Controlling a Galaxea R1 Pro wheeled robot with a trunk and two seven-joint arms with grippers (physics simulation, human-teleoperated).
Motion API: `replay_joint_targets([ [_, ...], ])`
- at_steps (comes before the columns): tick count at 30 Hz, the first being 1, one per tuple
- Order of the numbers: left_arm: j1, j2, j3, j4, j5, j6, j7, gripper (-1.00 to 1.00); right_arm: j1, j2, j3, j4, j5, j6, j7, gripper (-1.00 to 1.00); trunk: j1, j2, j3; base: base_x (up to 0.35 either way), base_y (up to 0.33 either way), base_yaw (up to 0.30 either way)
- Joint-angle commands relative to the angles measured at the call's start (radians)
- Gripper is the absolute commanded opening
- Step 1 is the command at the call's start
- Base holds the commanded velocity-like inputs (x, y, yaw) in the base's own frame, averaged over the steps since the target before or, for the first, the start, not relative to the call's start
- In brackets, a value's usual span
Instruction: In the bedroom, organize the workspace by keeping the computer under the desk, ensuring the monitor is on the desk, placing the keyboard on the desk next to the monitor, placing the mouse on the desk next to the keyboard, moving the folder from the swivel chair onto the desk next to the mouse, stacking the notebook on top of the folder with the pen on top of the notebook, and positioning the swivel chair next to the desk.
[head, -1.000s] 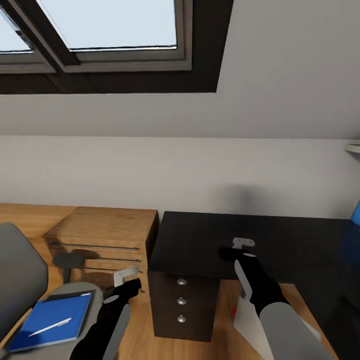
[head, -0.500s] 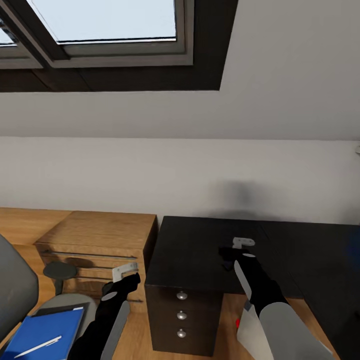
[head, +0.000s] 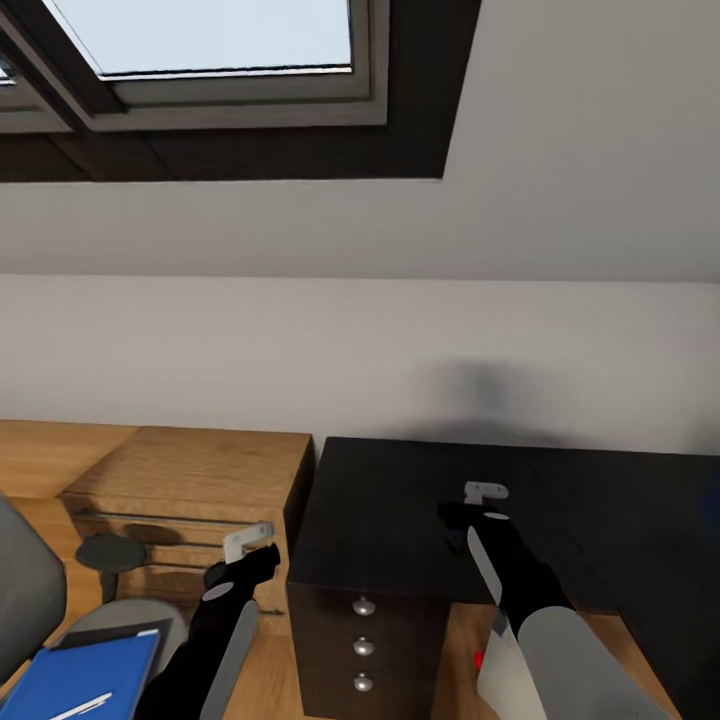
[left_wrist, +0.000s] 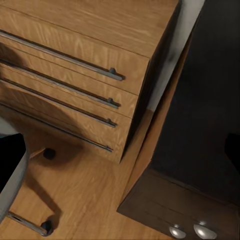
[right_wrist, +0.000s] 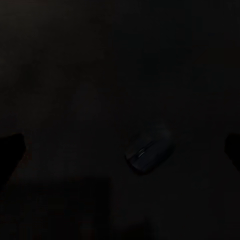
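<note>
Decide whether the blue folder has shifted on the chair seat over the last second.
No. The folder keeps its place on the swivel chair seat; the whole head view shifted, so the camera moved.

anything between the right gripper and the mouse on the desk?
Nothing visible. The right wrist view looks straight down at the mouse lying on the bare black desk, with no object over or beside it. In the head view the right gripper hangs over the desktop. How its jaws stand can't be read.
</note>
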Motion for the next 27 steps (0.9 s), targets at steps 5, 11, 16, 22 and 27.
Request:
replay_joint_targets([
  [5, 0.0, 0.001, -0.002, -0.001, 0.01, 0.002, 0.009, 1.0, -0.001, 0.0, -0.003, 0.001, 0.0, 0.005, -0.002, 1.0, 0.001, -0.001, -0.002, 0.3, 0.0, 0.0],
  [11, -0.001, 0.001, -0.002, -0.002, 0.01, 0.002, 0.009, 1.0, -0.001, -0.001, -0.004, 0.002, 0.0, 0.005, -0.002, 1.0, 0.001, -0.001, -0.002, 0.211, 0.0, 0.0],
  [16, 0.0, 0.001, -0.002, -0.002, 0.01, 0.002, 0.009, 1.0, -0.001, -0.002, -0.005, 0.004, 0.001, -0.007, -0.003, 1.0, 0.001, -0.001, -0.002, 0.116, 0.0, 0.0],
  [22, 0.0, 0.001, -0.002, -0.002, 0.01, 0.002, 0.009, 1.0, -0.002, -0.002, -0.005, 0.017, 0.001, -0.037, -0.012, 1.0, 0.001, -0.001, -0.002, 0.121, 0.0, 0.0],
  [27, -0.001, 0.001, -0.002, -0.002, 0.011, 0.002, 0.009, 1.0, -0.002, -0.002, -0.005, 0.029, 0.0, -0.047, -0.045, 1.0, 0.001, -0.001, -0.002, 0.241, 0.0, 0.0],
])
